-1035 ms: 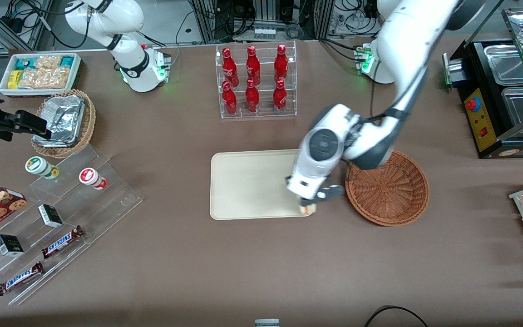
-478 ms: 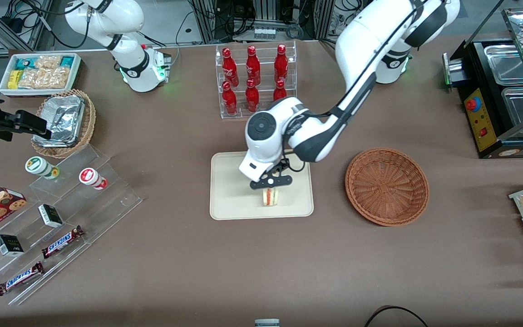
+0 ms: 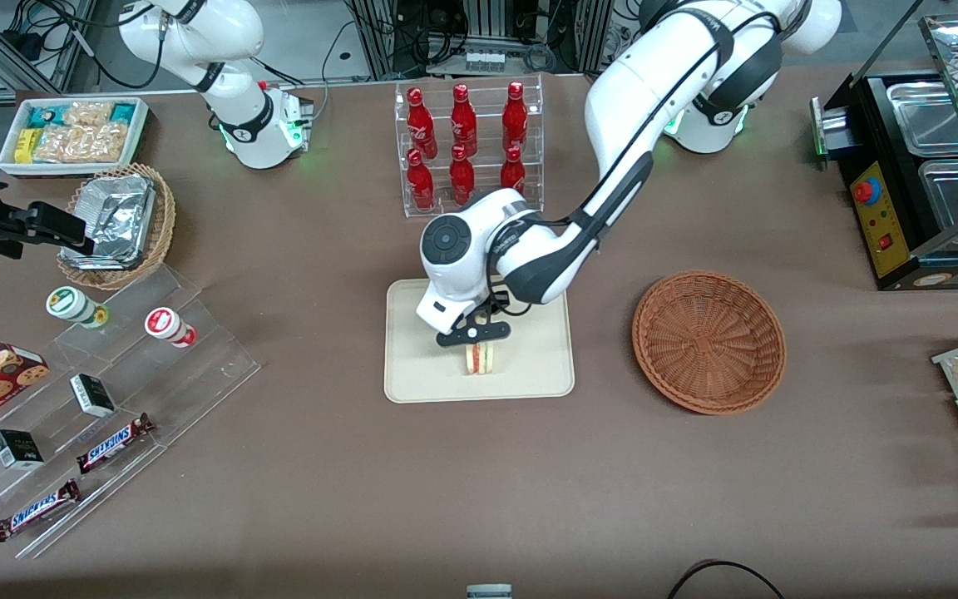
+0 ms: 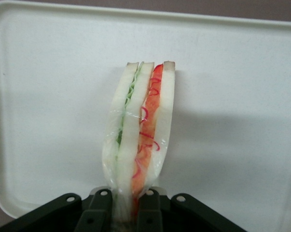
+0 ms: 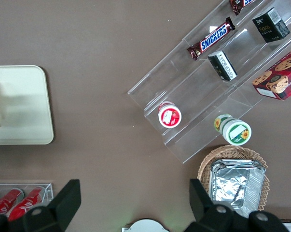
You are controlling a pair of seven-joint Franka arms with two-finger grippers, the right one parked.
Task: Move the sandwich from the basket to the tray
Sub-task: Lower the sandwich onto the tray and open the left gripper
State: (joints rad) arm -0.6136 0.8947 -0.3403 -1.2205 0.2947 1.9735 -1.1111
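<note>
- The tray (image 3: 421, 366) serves as the landmark: a cream rectangle lying on the brown table (image 3: 362, 499), near the middle of it.
- Nearer the front camera than the tray there is only table surface, with a black cable (image 3: 724, 574) curling at the table's near edge.
- Over the tray hangs the gripper (image 3: 474, 335), clenched on the sandwich (image 3: 481, 358); in the left wrist view its black fingers (image 4: 99, 212) pinch the wedge's narrow end (image 4: 140, 130).
- The sandwich stands on edge above the tray's inner area, filling layers of green and red showing between pale bread; whether it touches the tray I cannot tell.
- Beside the tray, toward the working arm's end, sits the basket (image 3: 709, 342), reddish-brown wicker, apart from the tray.
- Toward the parked arm's end from the tray lies a clear stepped display (image 3: 113, 399) with chocolate bars (image 3: 113, 443), small boxes and two round tubs (image 3: 170, 326).
- Farther from the camera than the tray stands a clear rack of red bottles (image 3: 466, 146).
- Toward the parked arm's end, a tan wicker basket with a foil container (image 3: 117, 220) and a white bin of snacks (image 3: 76, 133).
- Past the table edge run cables and metal framing (image 3: 487, 33).
</note>
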